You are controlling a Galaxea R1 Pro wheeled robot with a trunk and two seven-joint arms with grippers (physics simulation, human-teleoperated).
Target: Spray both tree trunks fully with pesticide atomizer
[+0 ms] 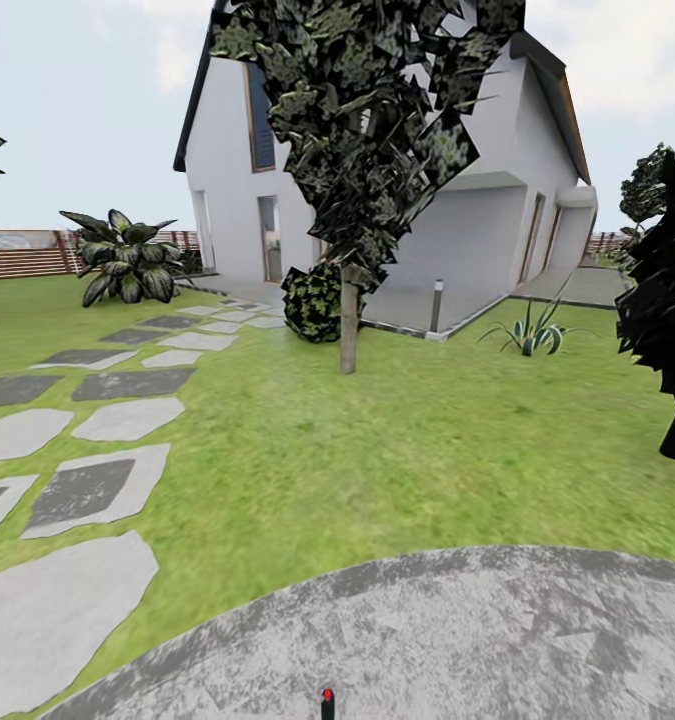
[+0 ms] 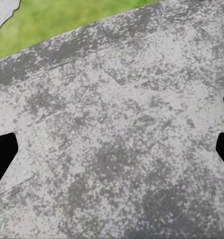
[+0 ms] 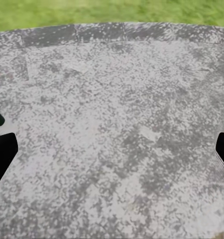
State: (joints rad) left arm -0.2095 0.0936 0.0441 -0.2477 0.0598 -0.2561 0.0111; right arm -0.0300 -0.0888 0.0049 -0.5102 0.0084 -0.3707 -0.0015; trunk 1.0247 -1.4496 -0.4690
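Note:
The pesticide atomizer (image 1: 327, 703), a tiny dark bottle with a red top, stands on the grey stone floor (image 1: 457, 640) at the bottom edge of the head view. Across the lawn, one tree (image 1: 362, 130) rises in front of the white house, and its pale tree trunk (image 1: 348, 330) is bare. My left gripper (image 2: 112, 152) hangs open over the paving (image 2: 117, 139), its dark fingertips (image 2: 2, 154) wide apart. Over the same stone (image 3: 117, 134) my right gripper (image 3: 112, 149) is open too, with nothing between its fingers (image 3: 2, 154).
Flat stepping stones (image 1: 97, 420) run along the left towards the house (image 1: 227, 150). A near-black tree (image 1: 667, 290) stands at the right edge. A round bush (image 1: 312, 302) sits beside the trunk, a leafy shrub (image 1: 125, 260) by the wooden fence (image 1: 17, 255). Lawn (image 1: 377, 440) lies between the paving and the tree.

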